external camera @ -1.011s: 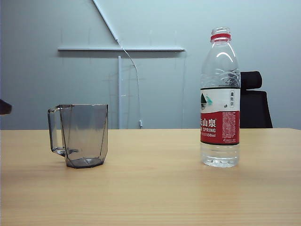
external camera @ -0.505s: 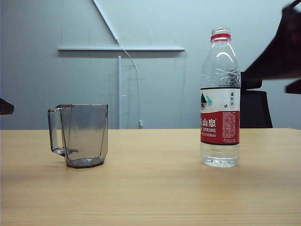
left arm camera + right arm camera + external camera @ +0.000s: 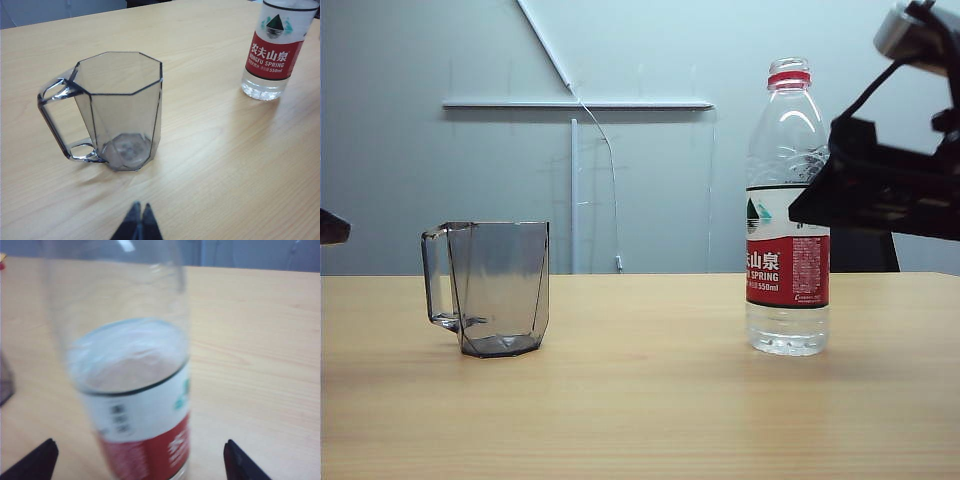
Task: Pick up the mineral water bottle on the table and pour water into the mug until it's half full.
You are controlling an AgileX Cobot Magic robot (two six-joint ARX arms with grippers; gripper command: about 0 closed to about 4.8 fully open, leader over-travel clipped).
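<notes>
Right gripper (image 3: 137, 460) newly arrived at frame right, jaws wide apart flanking, not touching, one mineral water bottle (image 3: 788, 210) upright right of centre on one counter (image 3: 640, 400); one mug (image 3: 490, 288) at left; left gripper (image 3: 137, 222) pressed closed, near the mug.

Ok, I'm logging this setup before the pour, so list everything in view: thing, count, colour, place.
mineral water bottle: one, clear with red neck ring and white-and-red label, upright on the right of the table, no cap visible.
mug: one, smoky grey transparent, upright on the left, apparently empty.
table: one, light wood, across the foreground.
chair: one, black, behind the bottle.
wall: grey, with pale strips.
left gripper: black, fingers together, near the mug, apart from it.
right gripper: black, fingers wide apart either side of the bottle, not gripping.
</notes>
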